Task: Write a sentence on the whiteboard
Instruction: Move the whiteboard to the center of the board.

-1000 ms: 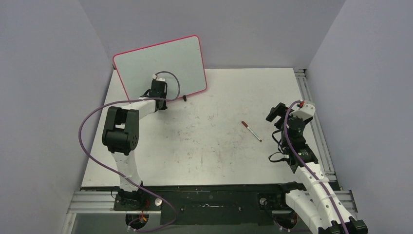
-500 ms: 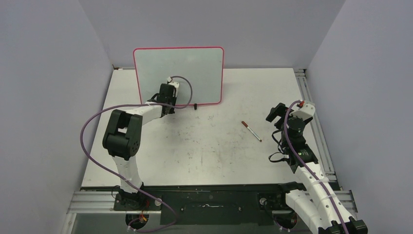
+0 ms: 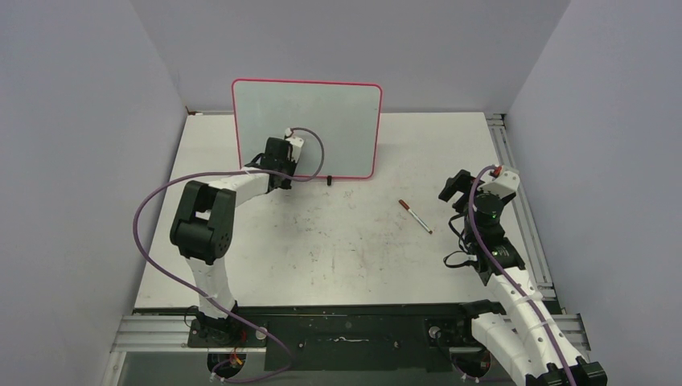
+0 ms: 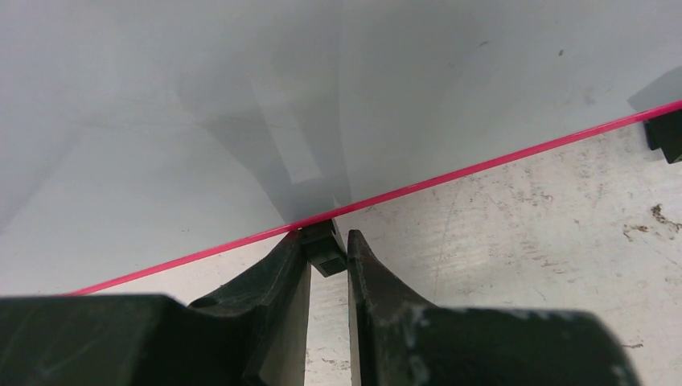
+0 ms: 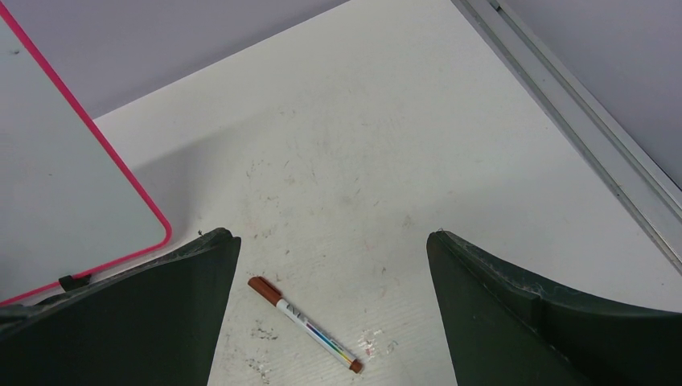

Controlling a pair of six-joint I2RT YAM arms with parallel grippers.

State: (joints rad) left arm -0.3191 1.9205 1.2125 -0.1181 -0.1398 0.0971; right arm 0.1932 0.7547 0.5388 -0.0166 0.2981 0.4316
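Whiteboard [image 3: 322, 121] farther right than before, left claw [image 4: 324, 240] tight on its foot [image 4: 326, 259], right claw [image 5: 330, 235] wide apart.

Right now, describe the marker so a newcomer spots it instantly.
Find the pink-rimmed whiteboard standing at the back of the white table. Right of its lower right corner, toward the right arm, the marker lies flat on the tabletop. It is the only loose thing there: a thin white stick with a reddish-brown cap.
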